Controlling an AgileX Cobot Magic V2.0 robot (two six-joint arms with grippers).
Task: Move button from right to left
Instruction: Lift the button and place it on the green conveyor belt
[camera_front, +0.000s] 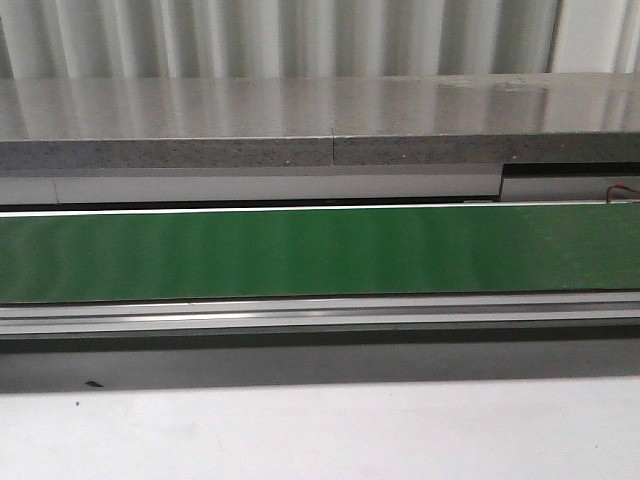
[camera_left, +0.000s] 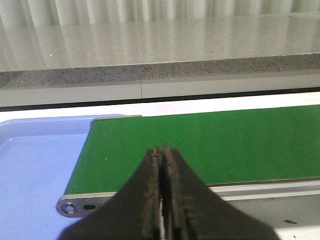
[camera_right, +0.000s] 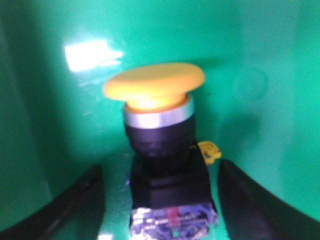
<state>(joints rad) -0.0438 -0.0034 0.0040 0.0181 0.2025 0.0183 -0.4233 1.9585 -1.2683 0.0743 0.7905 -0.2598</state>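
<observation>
Right wrist view puts the right gripper (camera_right: 160, 200) wide open, its two black fingers (camera_right: 65, 205) standing either side of the button (camera_right: 160, 150) without touching it. The button lies between them on a glossy green surface (camera_right: 250, 50), yellow cap farthest from the claw, silver ring and black body nearer. The left gripper (camera_left: 162, 192) is pressed closed on nothing, just before the end of a green belt (camera_left: 225, 142), a blue tray (camera_left: 35, 170) beside that end.
</observation>
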